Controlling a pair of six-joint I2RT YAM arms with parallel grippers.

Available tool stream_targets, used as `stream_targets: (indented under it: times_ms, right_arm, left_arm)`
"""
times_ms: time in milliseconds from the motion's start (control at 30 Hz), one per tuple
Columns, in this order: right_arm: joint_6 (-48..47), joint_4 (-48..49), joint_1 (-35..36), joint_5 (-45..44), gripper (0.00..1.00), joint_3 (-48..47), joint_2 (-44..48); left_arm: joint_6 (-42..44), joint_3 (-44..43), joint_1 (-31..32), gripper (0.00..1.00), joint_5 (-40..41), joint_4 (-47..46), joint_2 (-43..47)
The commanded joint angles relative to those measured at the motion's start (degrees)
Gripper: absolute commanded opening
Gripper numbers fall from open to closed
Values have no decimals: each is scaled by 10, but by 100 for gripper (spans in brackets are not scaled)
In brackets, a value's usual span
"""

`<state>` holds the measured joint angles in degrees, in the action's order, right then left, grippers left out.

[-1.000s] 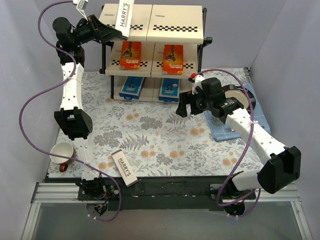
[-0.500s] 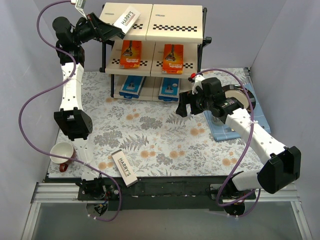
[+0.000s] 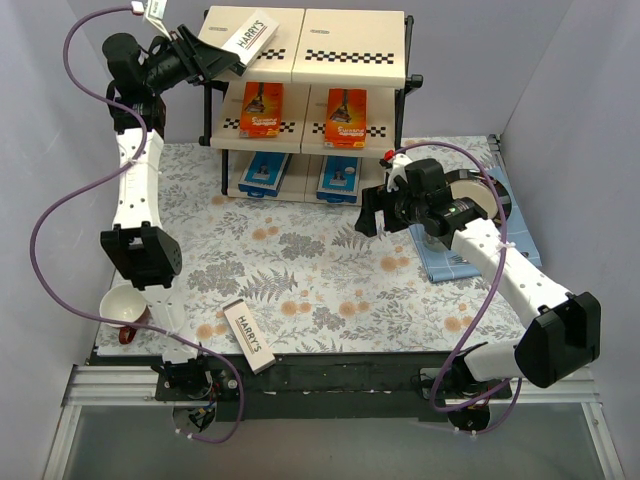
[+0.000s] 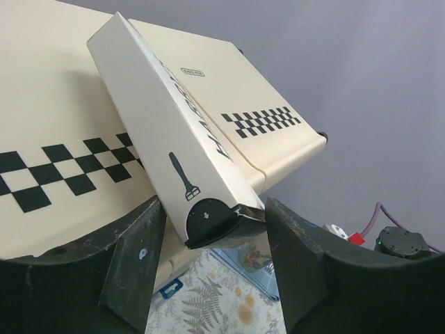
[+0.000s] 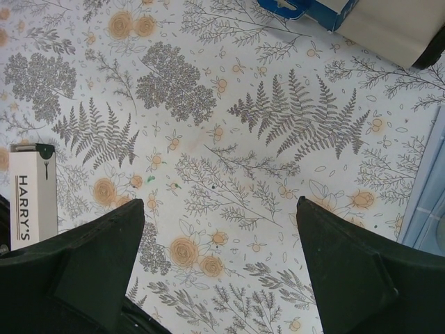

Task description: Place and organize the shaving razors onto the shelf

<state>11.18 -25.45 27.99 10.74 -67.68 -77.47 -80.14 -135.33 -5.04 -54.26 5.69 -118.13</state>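
HARRY'S box (image 4: 163, 122) clamped in left end effector (image 4: 213, 212), over shelf (image 4: 62, 97) top

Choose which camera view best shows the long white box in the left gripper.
The left wrist view: the long white box fills it, its end inside the left gripper. The top view shows it small, by the shelf top; the right wrist view misses it.

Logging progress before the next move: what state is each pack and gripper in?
Held HARRY'S box: tilted on edge over shelf top.
Left gripper: shut on that box.
Second HARRY'S box: flat on table.
Orange Gillette cards: on middle tier.
Blue-and-white boxes: on bottom tier.
Right gripper: open, empty.
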Motion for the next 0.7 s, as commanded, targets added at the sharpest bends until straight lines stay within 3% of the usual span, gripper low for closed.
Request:
stream_targets:
  times_ms: [0, 300, 467, 667]
  right_arm:
    - [0, 23, -6, 10, 97, -3, 17]
    - [4, 27, -8, 16, 97, -3, 13]
    - [7, 29, -8, 20, 97, -1, 11]
    - [9, 32, -9, 21, 97, 4, 13]
  left_arm:
    - [22, 20, -1, 58, 13, 31, 55]
    - [33, 51, -1, 58, 25, 50, 100]
    - [31, 82, -1, 52, 20, 55, 115]
    - [17, 144, -1, 50, 19, 36, 141]
